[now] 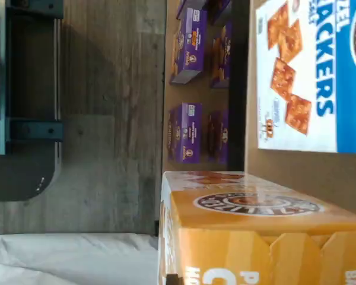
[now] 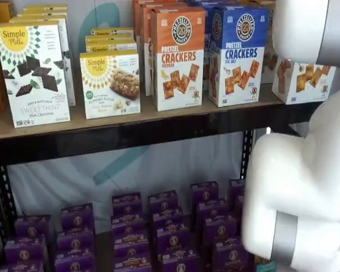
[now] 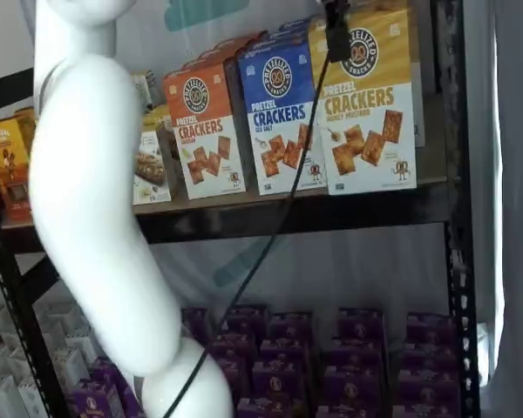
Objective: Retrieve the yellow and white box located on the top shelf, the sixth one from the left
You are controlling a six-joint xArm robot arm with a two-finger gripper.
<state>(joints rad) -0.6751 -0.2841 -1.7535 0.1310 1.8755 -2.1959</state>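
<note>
The yellow and white box (image 3: 366,104) stands at the right end of the top shelf (image 3: 331,202), next to a blue-topped crackers box (image 3: 279,122). In a shelf view only its white lower part (image 2: 303,82) shows on the shelf board (image 2: 102,123), behind the white arm. The wrist view shows its yellow top with the round logo (image 1: 255,228) close up. Black fingers of my gripper (image 3: 336,30) hang from the view's upper edge in front of the box's upper part, with a cable beside them. No gap between them can be made out.
An orange-topped crackers box (image 2: 178,56) and white Simple Mills boxes (image 2: 34,71) stand further left. Several purple boxes (image 2: 164,232) fill the lower level. The white arm (image 3: 96,218) stands in front of the shelves. A black upright (image 3: 449,218) borders the right side.
</note>
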